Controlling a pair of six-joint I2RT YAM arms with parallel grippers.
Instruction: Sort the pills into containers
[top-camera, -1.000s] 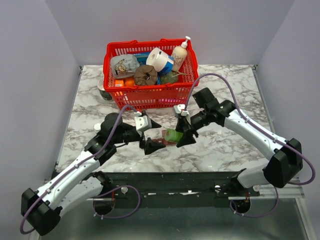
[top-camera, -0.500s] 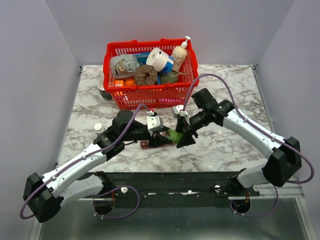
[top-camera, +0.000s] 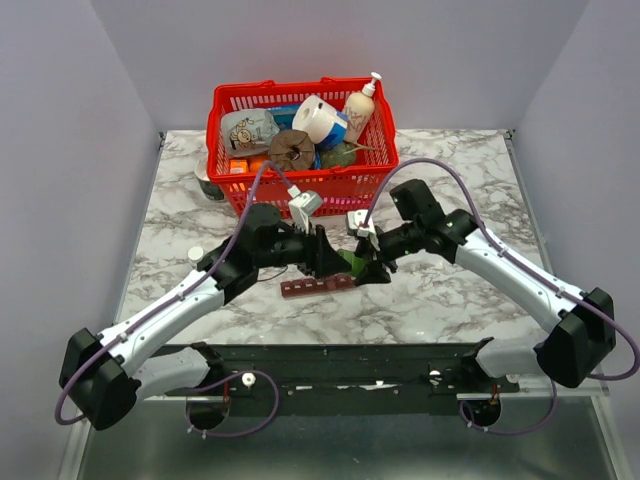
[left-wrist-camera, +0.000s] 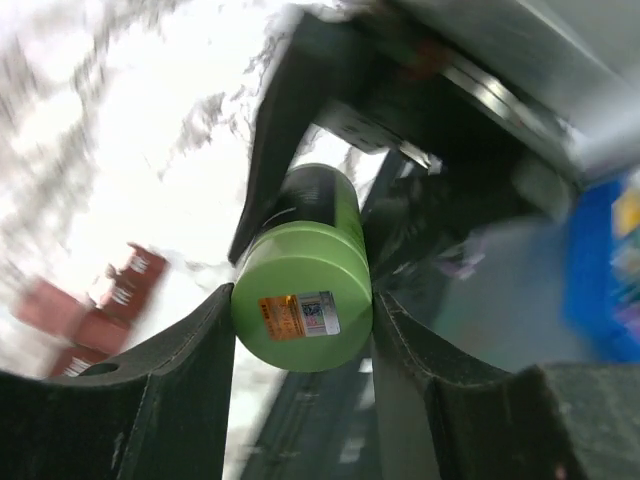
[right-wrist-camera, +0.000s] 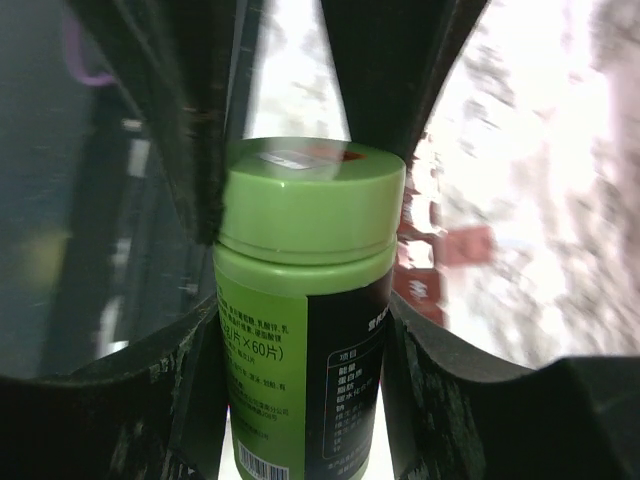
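Note:
A small green bottle (top-camera: 350, 263) hangs well above the marble table between my two grippers. My right gripper (top-camera: 368, 268) is shut on the bottle's labelled body (right-wrist-camera: 300, 380). My left gripper (top-camera: 333, 262) has come in from the left, and its fingers (left-wrist-camera: 180, 390) press on both sides of the green cap (left-wrist-camera: 300, 300). The containers, a dark red pill organizer (top-camera: 315, 287), lie on the table just in front of the bottle, blurred in the left wrist view (left-wrist-camera: 90, 310) and the right wrist view (right-wrist-camera: 455, 255). No pills show.
A red mesh basket (top-camera: 225, 135) full of several items stands at the back of the table. A dark jar (top-camera: 207, 186) sits by its left corner, and a small white object (top-camera: 196, 254) lies near the left arm. The black base rail (top-camera: 350, 360) runs along the near edge.
My left gripper has moved right, off the pill organizer, to the bottle and closed on its cap. The right gripper has held the bottle almost in place.

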